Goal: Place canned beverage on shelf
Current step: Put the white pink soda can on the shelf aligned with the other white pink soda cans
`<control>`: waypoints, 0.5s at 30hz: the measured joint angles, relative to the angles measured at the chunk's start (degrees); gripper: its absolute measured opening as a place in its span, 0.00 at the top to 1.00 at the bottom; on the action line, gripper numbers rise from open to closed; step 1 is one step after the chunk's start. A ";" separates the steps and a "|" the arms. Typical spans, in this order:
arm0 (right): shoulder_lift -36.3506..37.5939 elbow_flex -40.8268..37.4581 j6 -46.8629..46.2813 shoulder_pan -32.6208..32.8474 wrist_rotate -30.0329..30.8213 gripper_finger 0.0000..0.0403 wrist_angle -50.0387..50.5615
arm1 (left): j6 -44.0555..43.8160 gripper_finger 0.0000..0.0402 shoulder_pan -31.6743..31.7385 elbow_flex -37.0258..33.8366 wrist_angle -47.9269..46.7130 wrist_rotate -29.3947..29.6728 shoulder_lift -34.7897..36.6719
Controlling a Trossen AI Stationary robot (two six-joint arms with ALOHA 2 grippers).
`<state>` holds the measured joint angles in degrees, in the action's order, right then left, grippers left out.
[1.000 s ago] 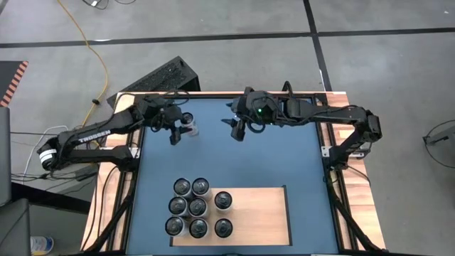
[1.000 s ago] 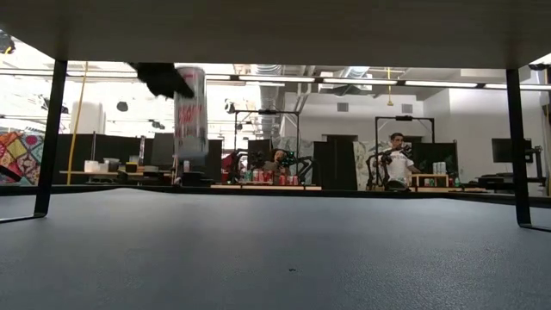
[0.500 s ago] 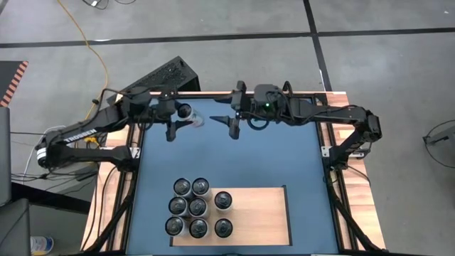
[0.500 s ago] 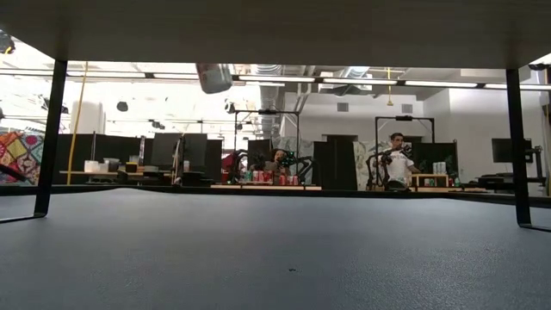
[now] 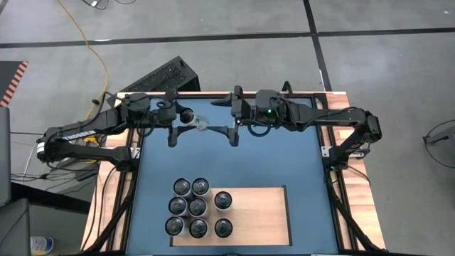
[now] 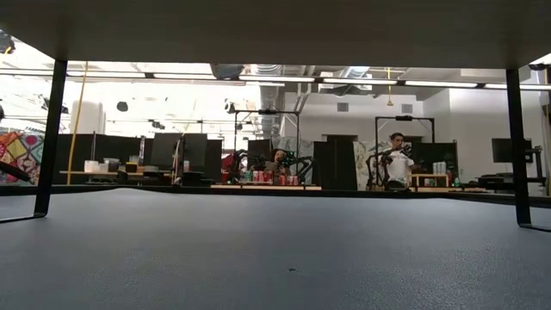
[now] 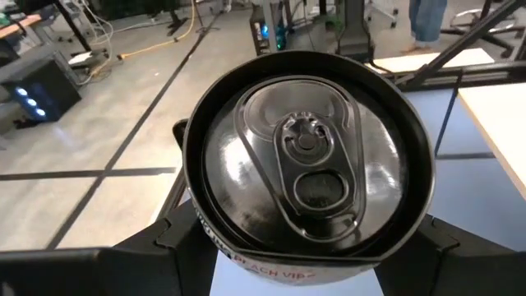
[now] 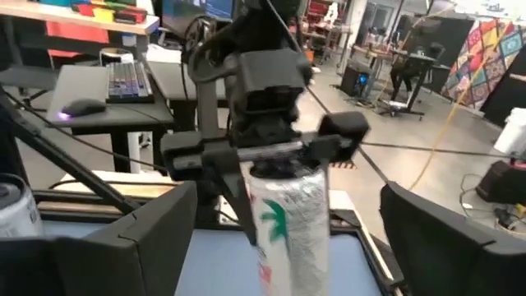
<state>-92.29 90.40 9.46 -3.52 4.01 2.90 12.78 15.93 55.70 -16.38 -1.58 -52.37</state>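
Left gripper (image 5: pixel 173 126) jaws clamped across the can (image 5: pixel 190 119), held aloft. Right gripper (image 5: pixel 234 118) jaws apart, facing it. Thin, smooth, probably dentable wall: grip mid-body, gently.

Robotics lab, other robot rigs (image 6: pixel 267 164), desks (image 6: pixel 112 175), seated person (image 6: pixel 398 164)

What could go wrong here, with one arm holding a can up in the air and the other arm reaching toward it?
The left gripper pinches the can only near its top, so it might slip and fall onto the blue table. The right gripper stands open close beside the can; a misjudged approach could knock it loose. The shelf already carries eight cans packed together, so setting this one down carelessly might topple them.
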 joint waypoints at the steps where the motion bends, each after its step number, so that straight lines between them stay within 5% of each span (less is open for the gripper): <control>1: -0.51 0.08 0.01 0.31 0.00 0.12 -0.67 | -0.15 0.42 -0.24 0.03 0.40 0.11 -0.27; 15: -3.87 4.61 1.11 0.38 -0.15 0.13 1.71 | 3.13 0.42 -3.77 9.40 -7.48 0.95 -7.36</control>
<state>-96.16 95.01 10.58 -3.14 3.86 4.61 15.91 12.16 65.11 -23.86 -0.64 -59.73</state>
